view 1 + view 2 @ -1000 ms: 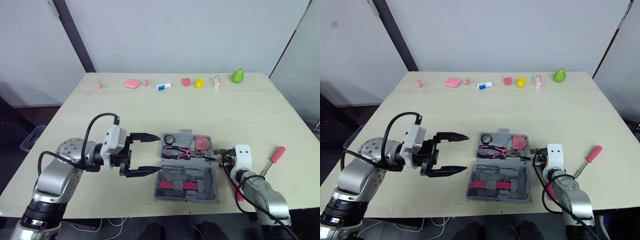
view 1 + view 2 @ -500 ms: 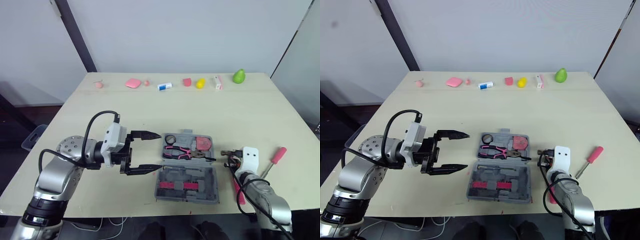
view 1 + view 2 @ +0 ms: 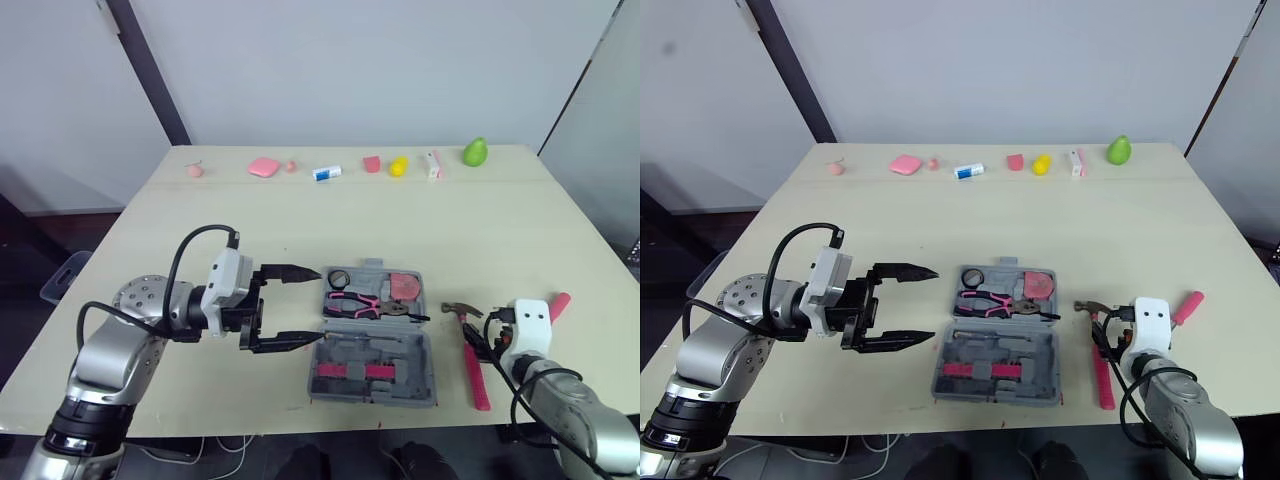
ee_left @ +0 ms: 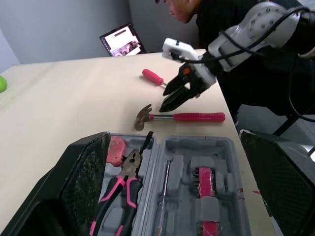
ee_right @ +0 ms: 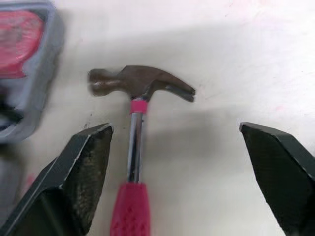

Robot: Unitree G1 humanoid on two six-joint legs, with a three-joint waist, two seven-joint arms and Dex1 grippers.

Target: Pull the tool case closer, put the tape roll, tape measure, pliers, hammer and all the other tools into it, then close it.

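The right arm has swung out to the right, away from the tool case point(image 3: 425, 360), and the hammer point(image 3: 472, 360) that it partly covered a second ago now lies in plain sight. It rests flat on the counter point(image 3: 400, 220) just right of the case, steel head toward the far side and pink handle running back toward the near edge. It seems to lie with its head a little further right than before; not only the arm has moved.

The right gripper point(image 5: 174, 129) now hangs low over the hammer's neck with its jaws spread wide — the shaft sits nearer one finger than the other, and nothing is held. The left gripper point(image 3: 933, 303) has hardly stirred: it waits just beside the case's left edge, jaws wide and empty.

The case lies open near the front of the counter. Its far half already holds the pliers point(image 3: 355, 300), the red tape measure point(image 3: 404, 287) and a small dark ring point(image 3: 338, 277) that is probably the tape roll.

So the step in hand looks like the hammer pick-up — the shift lines the right arm up for it. A screwdriver point(image 3: 553, 306) with a pink handle waits further right, well apart from the case. With the hammer and that one tool left out and the lid open, I judge the task past halfway. The grip should close on the shaft squarely, since an off-centre pinch could spin the heavy head.
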